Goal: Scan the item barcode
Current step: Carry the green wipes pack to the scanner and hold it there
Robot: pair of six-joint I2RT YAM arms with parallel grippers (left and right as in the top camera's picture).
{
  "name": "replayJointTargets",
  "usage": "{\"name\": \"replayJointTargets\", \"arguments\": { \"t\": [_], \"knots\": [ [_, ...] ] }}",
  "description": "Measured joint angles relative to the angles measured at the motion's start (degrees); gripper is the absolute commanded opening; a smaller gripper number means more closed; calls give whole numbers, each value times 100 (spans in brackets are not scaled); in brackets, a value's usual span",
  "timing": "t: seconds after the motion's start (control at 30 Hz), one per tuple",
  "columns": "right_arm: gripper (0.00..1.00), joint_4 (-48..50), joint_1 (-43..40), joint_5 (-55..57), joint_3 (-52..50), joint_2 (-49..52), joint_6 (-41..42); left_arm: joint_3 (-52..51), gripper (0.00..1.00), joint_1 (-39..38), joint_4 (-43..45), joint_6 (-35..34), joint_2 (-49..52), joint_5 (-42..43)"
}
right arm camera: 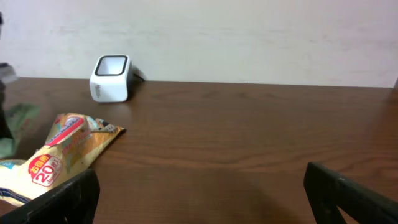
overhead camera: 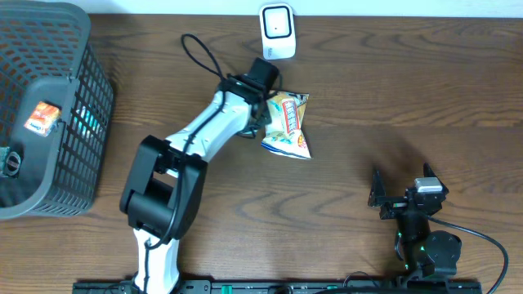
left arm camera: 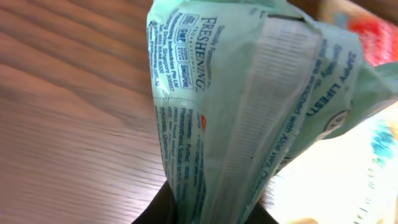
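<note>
Step in hand: presenting the green pouch to the scanner; judged not yet complete.
Left gripper: upper centre of the overhead view, just below the scanner; jaws clamped on one gathered end of the green pouch.
Green pouch location: held in the left jaws; fills the middle of the left wrist view, with back seam and fine print toward the camera.
Barcode: not found on the face shown; cannot tell which face carries it.
Procedure 1: locate the barcode face first, then rotate the wrist to turn that face toward the scanner window.
Procedure 2: lift clear of the yellow snack packet lying just beside the pouch; cannot tell whether touching.
Procedure 3: present flat and square to the window, near but not touching; pause there; avoid creasing the film across the code.
Risk: soft, glossy film, likely to fold or glare and defeat the read.
Right gripper: lower right of the overhead view, well apart from the work; jaws wide apart, holding nothing.
Basket: far left of the overhead view, dark mesh walls; contains an orange packet, a dark round item and further contents too dim to name.
Desk: brown wood grain; carries scanner, snack packet and basket.
</note>
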Motion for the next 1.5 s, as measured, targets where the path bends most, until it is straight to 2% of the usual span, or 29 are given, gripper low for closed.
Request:
{"name": "replayJointTargets", "arguments": {
  "t": [0.3,0.6,0.83,1.2,1.23,1.27,1.5],
  "knots": [
    [99,0,0,0,0,0,0,-7,8,-337,557,52,166,249],
    [99,0,0,0,0,0,0,-4,9,52,136,601,166,247],
    [99,-2,-2,0,0,0,0,-4,8,579,-155,457,166,225],
    [99,-2,0,0,0,0,0,-4,8,409,-155,365,166,232],
    [99,0,0,0,0,0,0,-4,11,398,-155,363,168,232],
    [99,-2,0,0,0,0,0,-4,29,398,-157,363,166,232],
    [99,-2,0,0,0,0,0,-4,34,400,-107,341,166,229]
  ]
}}
